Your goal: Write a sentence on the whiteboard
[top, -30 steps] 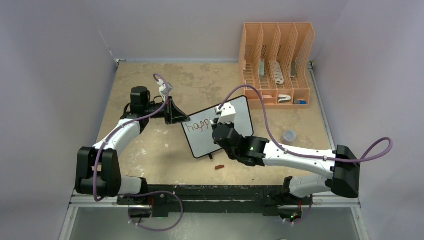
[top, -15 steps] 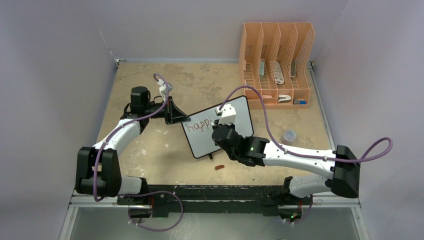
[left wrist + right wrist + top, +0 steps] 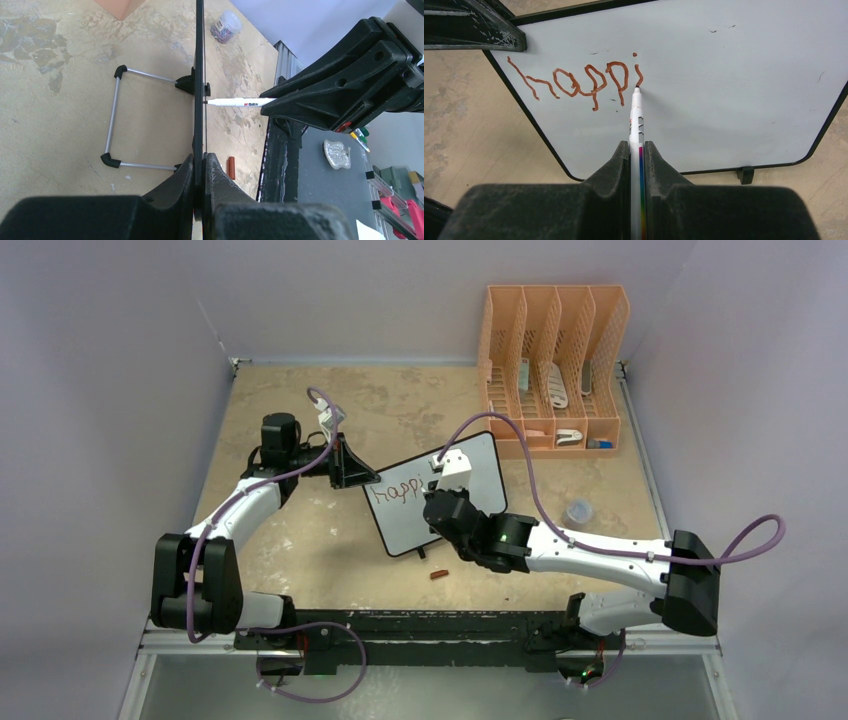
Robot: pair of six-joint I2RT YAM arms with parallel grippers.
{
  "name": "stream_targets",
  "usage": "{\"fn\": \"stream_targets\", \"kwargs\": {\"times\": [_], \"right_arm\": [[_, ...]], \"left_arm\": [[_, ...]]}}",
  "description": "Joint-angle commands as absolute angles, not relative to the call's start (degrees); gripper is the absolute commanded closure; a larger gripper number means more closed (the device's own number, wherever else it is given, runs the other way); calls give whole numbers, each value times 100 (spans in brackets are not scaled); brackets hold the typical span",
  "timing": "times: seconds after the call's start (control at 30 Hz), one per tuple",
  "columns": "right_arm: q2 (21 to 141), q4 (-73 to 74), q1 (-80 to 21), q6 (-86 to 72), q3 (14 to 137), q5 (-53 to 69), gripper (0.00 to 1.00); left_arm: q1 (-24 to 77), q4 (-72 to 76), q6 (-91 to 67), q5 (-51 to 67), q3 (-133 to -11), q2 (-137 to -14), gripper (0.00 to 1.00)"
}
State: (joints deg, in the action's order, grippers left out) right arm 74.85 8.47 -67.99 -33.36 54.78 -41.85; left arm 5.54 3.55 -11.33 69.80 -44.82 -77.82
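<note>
Whiteboard [image 3: 400, 518] stands up on its edge mid-table [image 3: 300, 540], turned at an angle with its white face toward the right arm, and both arms are on it. Left gripper [image 3: 200, 167] is pinched tight on the board's upper left corner. From the left wrist the board runs edge-on straight up from between the two fingers as a thin black line, and its wire stand [image 3: 112, 120] is splayed out behind it on the tabletop. Right gripper [image 3: 637, 150] is clamped on a white marker [image 3: 636, 112], the barrel sandwiched between the fingers and pointing forward at the board. The tip is right on the white surface, touching just under the last stroke. Lettering [image 3: 574, 82] in red-brown reads "happi", one line along the upper left of the face, with the dot of the i sitting above its stem. To the right and below, the face is bare white with a few faint specks. From the side, the marker meets the board roughly square-on, tip against the face. On the table near the board's front foot lies a small red-brown cap [image 3: 438, 574], touching nothing. The back right corner holds an orange file rack [image 3: 553, 370] with a few pale items in its slots. A small clear jar [image 3: 578, 511] sits on the table to the right of the board.
</note>
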Motion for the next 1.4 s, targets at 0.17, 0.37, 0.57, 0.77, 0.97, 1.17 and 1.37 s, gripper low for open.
{"fn": "stream_targets", "kwargs": {"times": [0.17, 0.37, 0.57, 0.77, 0.97, 1.17, 1.37], "right_arm": [[7072, 885, -6796, -3323, 5584, -4402, 100], [6970, 727, -6794, -3213, 5472, -4459, 100], [7095, 565, -6794, -3162, 5471, -4526, 100], [7169, 483, -6786, -3129, 5484, -4670, 100], [7265, 443, -6767, -3103, 5488, -4702, 100], [7308, 404, -6745, -3095, 5476, -4693, 100], [7356, 363, -6716, -3083, 5459, -4713, 100]], "left_arm": [[677, 140, -958, 6970, -4535, -7893, 100], [677, 132, -958, 6970, -4532, -7888, 100], [677, 130, -958, 6968, -4532, -7884, 100], [677, 132, -958, 6974, -4528, -7887, 100], [677, 132, -951, 6977, -4534, -7892, 100], [677, 132, -957, 6989, -4528, -7892, 100], [677, 123, -949, 6993, -4533, -7884, 100]]}}
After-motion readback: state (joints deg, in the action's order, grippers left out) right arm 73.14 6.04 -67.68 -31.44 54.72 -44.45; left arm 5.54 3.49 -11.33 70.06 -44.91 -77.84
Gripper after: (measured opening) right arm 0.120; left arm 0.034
